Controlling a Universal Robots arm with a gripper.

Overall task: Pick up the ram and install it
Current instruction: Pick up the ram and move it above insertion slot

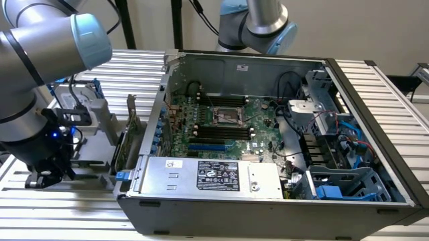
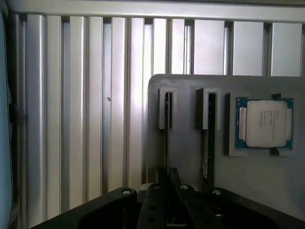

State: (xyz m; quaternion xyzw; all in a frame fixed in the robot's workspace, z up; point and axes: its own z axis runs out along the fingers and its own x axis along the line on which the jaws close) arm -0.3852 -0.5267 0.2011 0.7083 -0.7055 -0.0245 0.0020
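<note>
The gripper [image 2: 169, 177] is closed to a narrow gap on the thin upper edge of the ram [image 2: 167, 143], which stands on edge in 1 of 2 parallel slots of a grey holder [image 2: 186, 143]. This slot is the one nearer the holder's outer edge, next to the bare slats of the table [image 2: 86, 119]. The other slot, between the ram and the processor chip [image 2: 265, 123], carries a second stick [image 2: 208, 152], also on edge. The chip lies flat in a square recess toward the holder's opposite edge.

In the exterior view the gripper [image 1: 41, 182] points straight down over the holder at the table's edge on the exterior view's left, just outside the side wall of the open computer case [image 1: 268, 211]. Inside the case, the motherboard [image 1: 261, 113] lies flat with its black memory slots [image 1: 221, 133] near the middle. The power supply [image 1: 208, 175] sits along the case's near wall.
</note>
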